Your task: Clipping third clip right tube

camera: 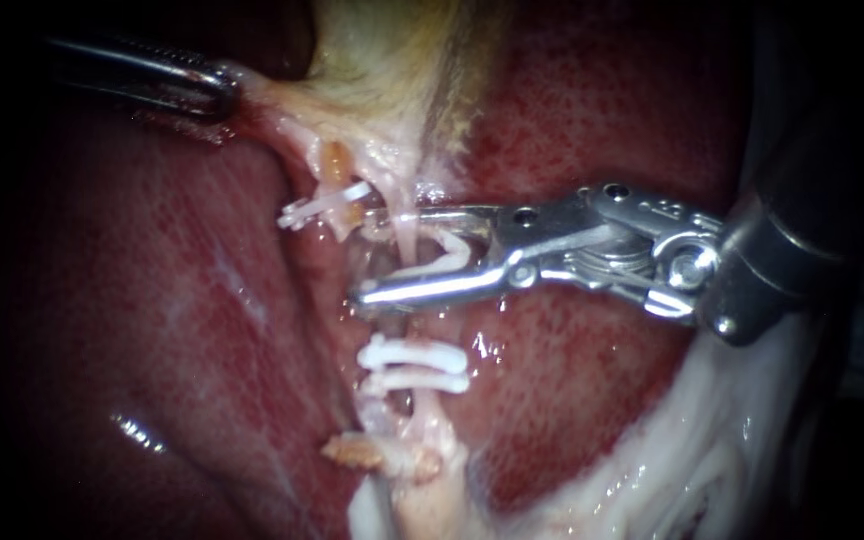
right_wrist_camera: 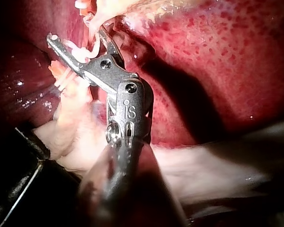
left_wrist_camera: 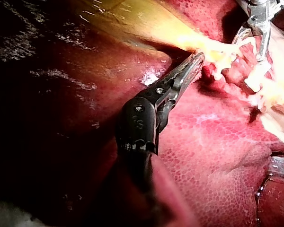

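Straddling tube (camera: 405, 228), right instrument (camera: 377, 255) hand, wide, seemingly holds clip (camera: 447, 255); left instrument (camera: 224, 92) grips gallbladder (camera: 382, 60)

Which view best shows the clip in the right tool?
Endoscope view: the clip lies unobstructed, open between the right tool's jaws. The right wrist view shows it partly hidden by a jaw; the left wrist view, small and distant.

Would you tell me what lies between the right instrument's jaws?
The silver right instrument holds a white plastic clip between its jaws, a pale tube crossing inside; tissue behind the lower jaw is hidden.
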`<action>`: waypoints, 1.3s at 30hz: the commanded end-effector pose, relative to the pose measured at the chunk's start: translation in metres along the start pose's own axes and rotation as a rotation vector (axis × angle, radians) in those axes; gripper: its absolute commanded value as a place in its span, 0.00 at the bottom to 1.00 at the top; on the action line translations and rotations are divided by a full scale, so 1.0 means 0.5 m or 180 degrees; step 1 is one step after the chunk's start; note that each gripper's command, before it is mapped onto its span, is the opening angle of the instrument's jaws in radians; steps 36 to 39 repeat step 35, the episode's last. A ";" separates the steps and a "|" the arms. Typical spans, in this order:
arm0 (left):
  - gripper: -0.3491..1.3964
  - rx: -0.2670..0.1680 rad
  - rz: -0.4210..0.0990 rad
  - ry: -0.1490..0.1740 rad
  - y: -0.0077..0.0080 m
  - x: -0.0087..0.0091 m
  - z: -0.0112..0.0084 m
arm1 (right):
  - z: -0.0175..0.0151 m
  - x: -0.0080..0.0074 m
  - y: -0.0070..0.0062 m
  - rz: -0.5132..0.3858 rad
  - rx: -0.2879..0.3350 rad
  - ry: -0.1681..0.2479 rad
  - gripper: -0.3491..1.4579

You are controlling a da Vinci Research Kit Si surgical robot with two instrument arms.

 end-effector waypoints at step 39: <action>0.00 -0.0003 0.0001 0.0000 -0.0008 -0.0002 0.0003 | -0.0012 -0.0025 0.0013 0.0567 0.0393 -0.0123 0.06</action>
